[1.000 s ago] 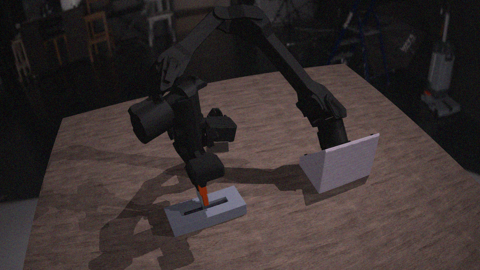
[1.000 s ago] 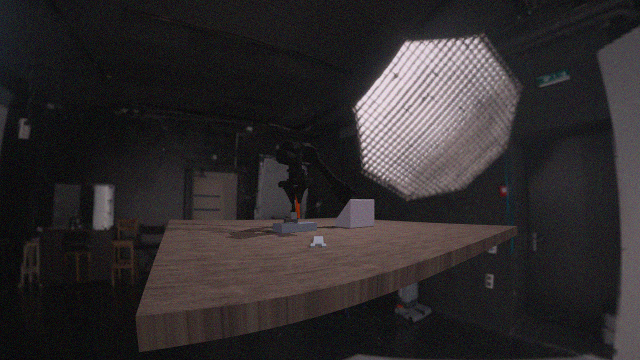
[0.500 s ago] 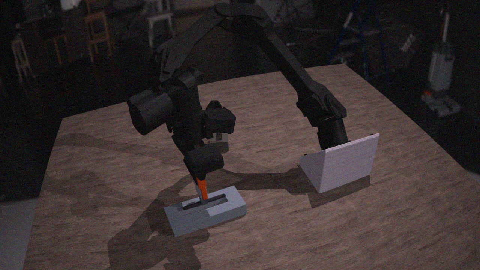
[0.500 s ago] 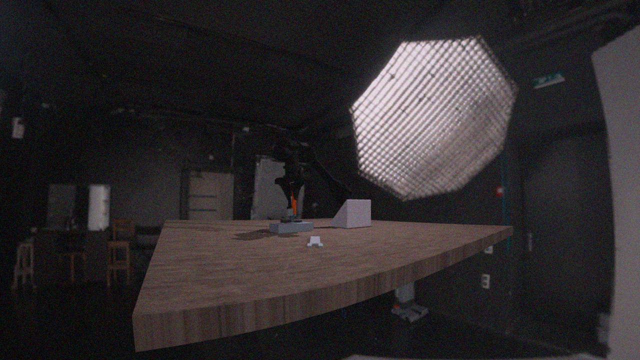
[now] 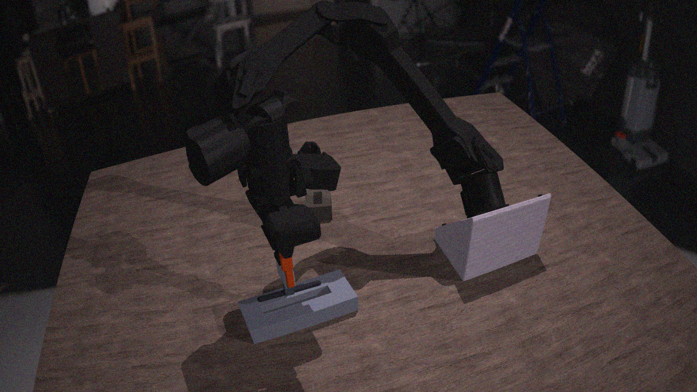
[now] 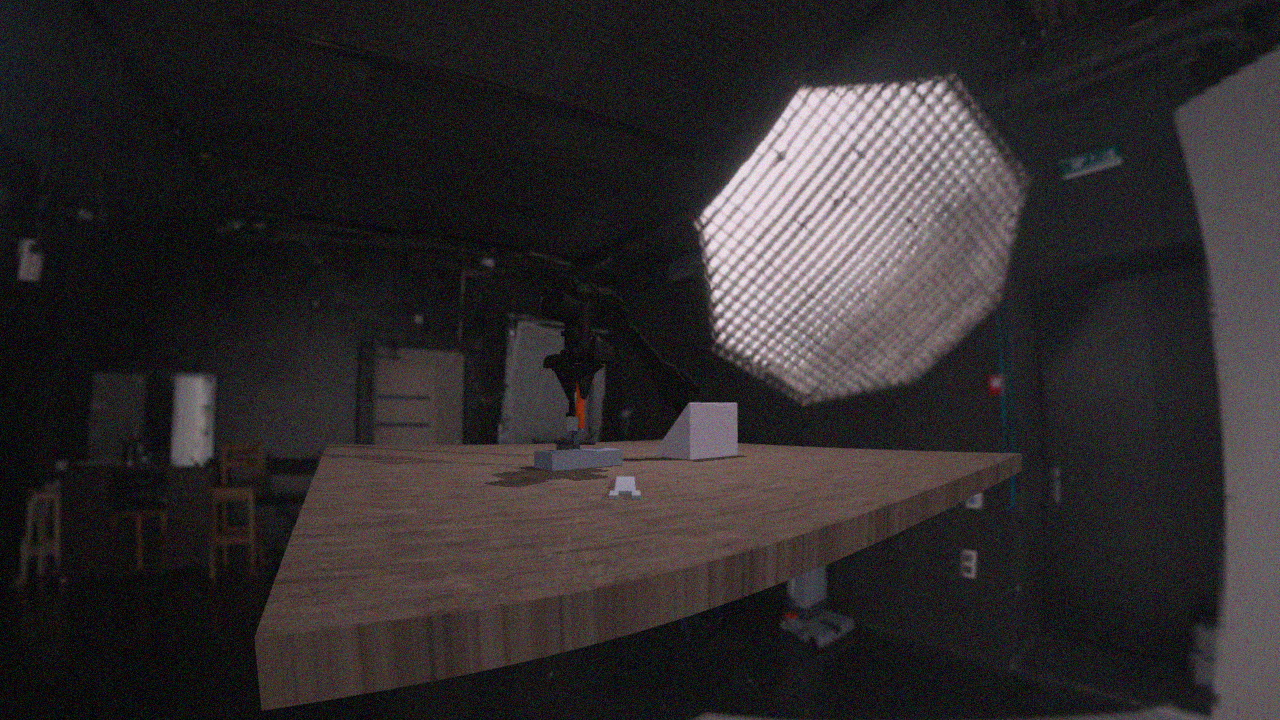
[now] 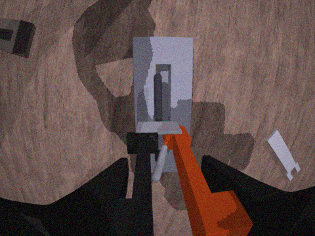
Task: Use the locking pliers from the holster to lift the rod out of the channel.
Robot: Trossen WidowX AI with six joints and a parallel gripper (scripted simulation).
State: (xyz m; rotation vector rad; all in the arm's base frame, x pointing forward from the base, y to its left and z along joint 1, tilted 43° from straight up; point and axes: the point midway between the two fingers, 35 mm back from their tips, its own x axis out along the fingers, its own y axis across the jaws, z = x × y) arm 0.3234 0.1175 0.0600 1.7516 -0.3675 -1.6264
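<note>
My gripper [image 5: 285, 254] [image 6: 575, 395] [image 7: 165, 164] is shut on the locking pliers, whose orange handle [image 5: 288, 271] [image 6: 580, 410] [image 7: 193, 177] and black handle [image 7: 142, 177] point up between the fingers. The grey jaws [image 7: 159, 127] point down at the dark rod [image 5: 311, 285] [image 7: 157, 98]. The rod lies level in the jaws, a little above the block. The grey block [image 5: 311, 317] [image 6: 581, 460] [image 7: 180, 49] stands on the table with its narrow channel [image 7: 167, 105] open beneath and beside the rod. The jaw tips are mostly hidden; whether they are locked cannot be told.
A grey box [image 5: 319, 213] [image 7: 27, 39] with a dark opening, likely the holster, stands behind the block. A small pale piece [image 6: 624, 487] [image 7: 283, 152] lies on the wooden table [image 5: 438, 341]. A white wedge [image 5: 509, 236] [image 6: 713, 430] stands by the arm's base.
</note>
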